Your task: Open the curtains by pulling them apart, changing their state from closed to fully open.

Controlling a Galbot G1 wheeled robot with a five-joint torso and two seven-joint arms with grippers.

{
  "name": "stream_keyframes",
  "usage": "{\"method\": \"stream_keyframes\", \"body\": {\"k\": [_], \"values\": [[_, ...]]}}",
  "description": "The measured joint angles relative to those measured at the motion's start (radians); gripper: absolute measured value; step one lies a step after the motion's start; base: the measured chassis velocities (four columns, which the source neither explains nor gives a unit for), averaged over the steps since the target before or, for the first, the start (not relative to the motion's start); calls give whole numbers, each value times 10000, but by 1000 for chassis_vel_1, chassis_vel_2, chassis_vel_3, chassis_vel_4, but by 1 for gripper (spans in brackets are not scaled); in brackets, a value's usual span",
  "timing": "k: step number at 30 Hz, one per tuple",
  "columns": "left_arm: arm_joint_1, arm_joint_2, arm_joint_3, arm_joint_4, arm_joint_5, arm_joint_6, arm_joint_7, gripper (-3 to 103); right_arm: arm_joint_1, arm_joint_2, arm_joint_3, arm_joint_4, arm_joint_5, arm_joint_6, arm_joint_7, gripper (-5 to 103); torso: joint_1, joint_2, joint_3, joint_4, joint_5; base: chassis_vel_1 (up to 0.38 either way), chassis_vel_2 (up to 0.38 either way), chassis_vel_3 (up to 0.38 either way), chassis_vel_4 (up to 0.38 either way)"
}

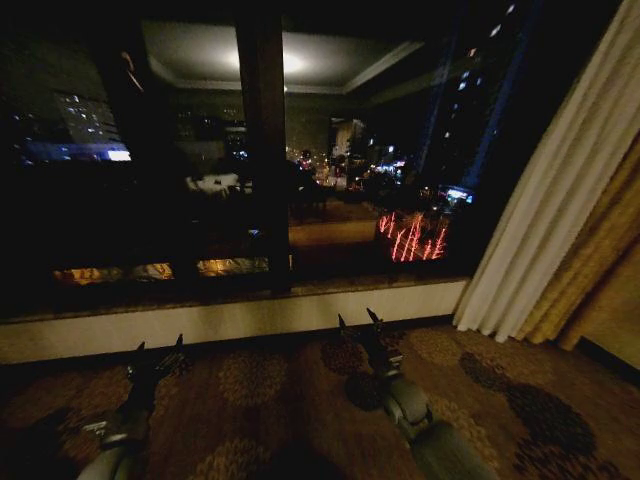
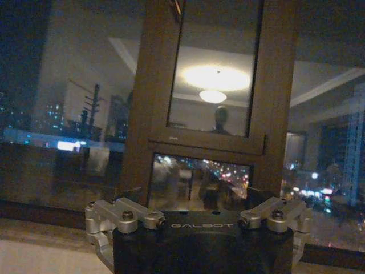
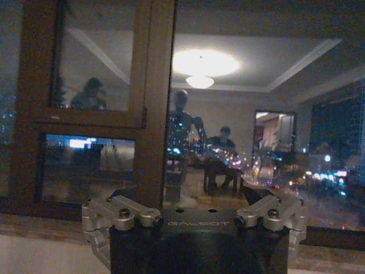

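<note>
The sheer cream-white curtain [image 1: 545,200] hangs gathered in pleats at the far right of the head view, leaving the dark window glass [image 1: 150,180] uncovered. My left gripper [image 1: 160,345] is low over the carpet near the sill, open and holding nothing. My right gripper [image 1: 357,320] is also low and open, close to the sill and well to the left of the curtain's hem. Both wrist views face the brown window frame [image 2: 199,142] [image 3: 154,114], with each gripper's linkage spread wide.
A thick golden drape [image 1: 600,270] hangs right of the sheer curtain. A pale low wall and sill [image 1: 230,320] runs under the window, which is split by a dark mullion [image 1: 265,150]. Patterned carpet [image 1: 280,400] lies below. The glass reflects the lit room and city lights.
</note>
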Motion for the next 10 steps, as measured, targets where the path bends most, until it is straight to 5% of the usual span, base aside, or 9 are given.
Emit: {"method": "stream_keyframes", "body": {"k": [5, 10], "values": [[1, 0, -4, 0, 0, 0, -1, 100, -1, 0, -1, 0, 0, 0, -1, 100, -3, 3, -1, 1, 0, 121, -106, -141, 172], [-4, 0, 1, 0, 0, 0, -1, 100, 0, 0, 0, 0, 0, 0, 0, 100, 24, -15, 12, 0, 2, -35, 37, 6, -46]]}}
